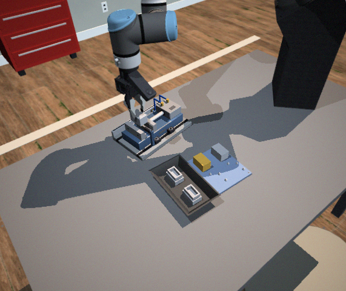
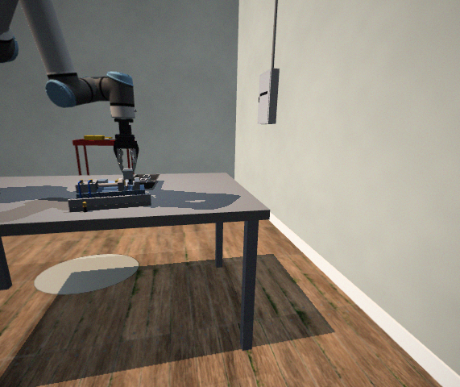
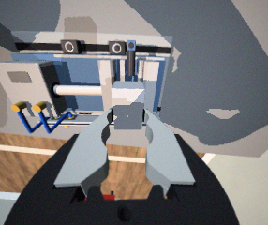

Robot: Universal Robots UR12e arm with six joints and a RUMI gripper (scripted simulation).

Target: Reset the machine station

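My gripper (image 1: pixel 136 110) is shut on a plain gray aluminum blank (image 1: pixel 141 119) and holds it down between the jaws of the blue vise (image 1: pixel 151 128). In the wrist view the blank (image 3: pixel 128 116) sits between my fingers, close to the dark work stop rod (image 3: pixel 131 61). The jaw with blue hoses (image 1: pixel 171 109) is at the far end and the fixed jaw (image 1: pixel 134 130) at the near end. I cannot tell whether the blank rests on the low bars. Two pocketed finished parts (image 1: pixel 175 175) (image 1: pixel 192 193) lie pocket up in the black outfeed tray (image 1: pixel 183 184).
A yellow brass blank (image 1: pixel 202 161) and a gray blank (image 1: pixel 220 151) lie on the blue infeed plate (image 1: pixel 220 170) with pins, right of the tray. A dark machine column (image 1: pixel 307 53) stands at the table's far right. A red cabinet (image 1: pixel 28 31) stands beyond the table.
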